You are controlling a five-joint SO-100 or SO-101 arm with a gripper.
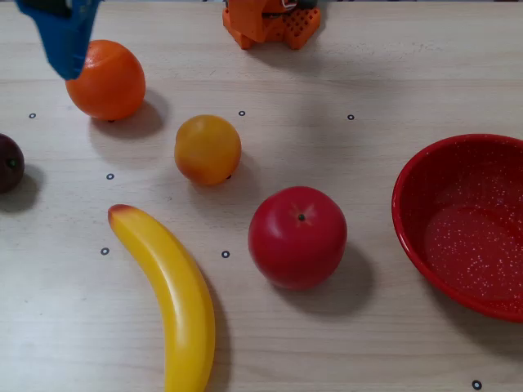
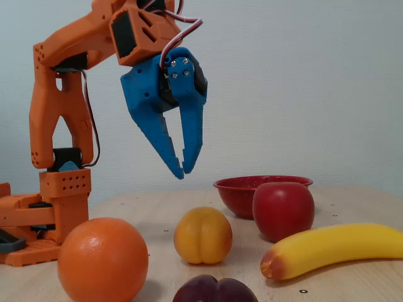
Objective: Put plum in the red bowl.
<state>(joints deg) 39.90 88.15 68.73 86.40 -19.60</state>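
The plum (image 1: 8, 162) is a small dark purple fruit cut by the left edge of the overhead view; in the fixed view the plum (image 2: 215, 290) lies at the bottom edge, nearest the camera. The red bowl (image 1: 406, 214), speckled inside and with nothing in it, sits at the right; it shows as a red bowl (image 2: 238, 190) behind the apple in the fixed view. My blue gripper (image 2: 183, 173) hangs high above the table, pointing down, fingertips nearly together and holding nothing. From above, the gripper (image 1: 67, 70) overlaps the orange's upper left, well away from the plum.
An orange (image 1: 106, 80), a yellow-orange peach-like fruit (image 1: 207, 149), a red apple (image 1: 297, 237) and a banana (image 1: 168, 294) lie between the plum and the bowl. The orange arm base (image 1: 271, 23) stands at the table's far edge.
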